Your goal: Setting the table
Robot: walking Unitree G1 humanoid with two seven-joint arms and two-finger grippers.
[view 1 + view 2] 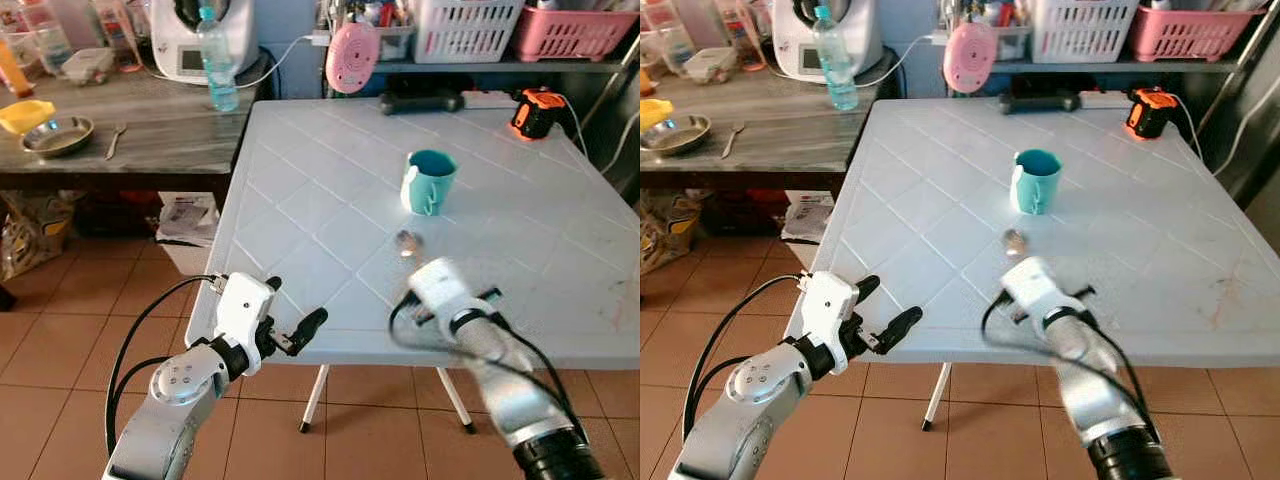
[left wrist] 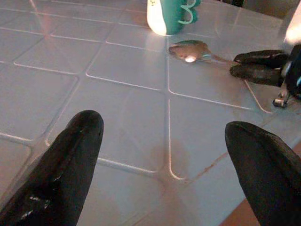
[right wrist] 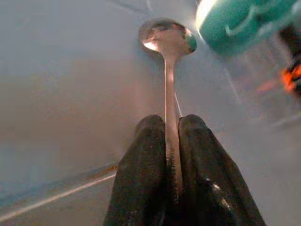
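Right wrist view gives you the clearest read: your right gripper point(image 3: 171, 136) is clamped on the thin handle of the polished steel spoon point(image 3: 167, 40), with the oval bowl jutting out ahead, low over the pale grey plastic counter point(image 1: 300, 190) and just beside the teal ceramic mug point(image 1: 429, 181). From the head cameras the spoon bowl sits between that mug and your right wrist, near the front of the counter.

Watch the grip. That handle is narrow, smooth and glossy, and the two black fingers point(image 3: 141, 160) pinch it along a slim line, so it could swivel or slide if you tilt or jerk the wrist. If you let go while the bowl is off the surface, the spoon may bounce and clatter, and the counter's moulded diamond grooves could send it skewing. A forward push risks knocking the mug, which is upright with its looped handle facing the robot; it looks rigid and heavy enough to stay put under a light touch, but not under a shove.

Your left gripper point(image 1: 290, 330) hangs with its fingers spread wide at the front edge of the counter, holding nothing. Keep it off the rim so it does not jolt the light, thin-legged counter.
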